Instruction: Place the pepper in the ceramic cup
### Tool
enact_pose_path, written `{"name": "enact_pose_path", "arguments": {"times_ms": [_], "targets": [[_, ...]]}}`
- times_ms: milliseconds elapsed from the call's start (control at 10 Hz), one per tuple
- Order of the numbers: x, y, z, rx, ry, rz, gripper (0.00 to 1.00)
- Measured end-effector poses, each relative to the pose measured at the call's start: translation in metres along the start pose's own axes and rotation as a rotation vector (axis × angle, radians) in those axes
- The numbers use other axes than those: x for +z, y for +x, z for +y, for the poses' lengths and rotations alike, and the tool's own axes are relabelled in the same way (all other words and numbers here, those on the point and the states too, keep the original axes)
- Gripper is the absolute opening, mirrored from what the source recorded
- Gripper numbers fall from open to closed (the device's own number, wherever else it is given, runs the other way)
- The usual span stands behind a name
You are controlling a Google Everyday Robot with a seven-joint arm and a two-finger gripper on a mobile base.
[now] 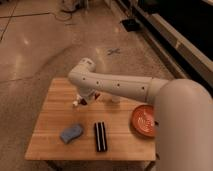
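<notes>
My gripper (84, 99) hangs below the white arm's wrist, low over the middle-left of the wooden table (50, 120). A small dark red-brown thing, which seems to be the pepper (95, 95), shows right at the gripper's right side; whether it is held cannot be told. The pale ceramic cup (116, 99) stands upright just right of it, partly under the forearm. A small white bottle (75, 103) lies at the gripper's left.
An orange-red bowl (144, 120) sits near the table's right edge. A blue sponge-like item (71, 132) and a black rectangular item (100, 136) lie toward the front. Polished floor surrounds the table.
</notes>
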Motion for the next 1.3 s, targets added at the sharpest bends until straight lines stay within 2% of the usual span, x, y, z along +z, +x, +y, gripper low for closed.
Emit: {"name": "enact_pose_path", "arguments": {"times_ms": [200,400,500,800,1000,1300], "targets": [[-0.035,-0.006,0.001,0.015,-0.046,0.037,0.0],[-0.061,-0.021,0.004,0.058,-0.083,0.074,0.0],[-0.067,-0.03,0.007,0.09,-0.092,0.096,0.0],[-0.058,-0.069,0.012,0.214,-0.084,0.165,0.0],[-0.043,-0.093,0.014,0.287,-0.068,0.2,0.0],[-0.024,-0.122,0.014,0.364,-0.048,0.233,0.0]]}}
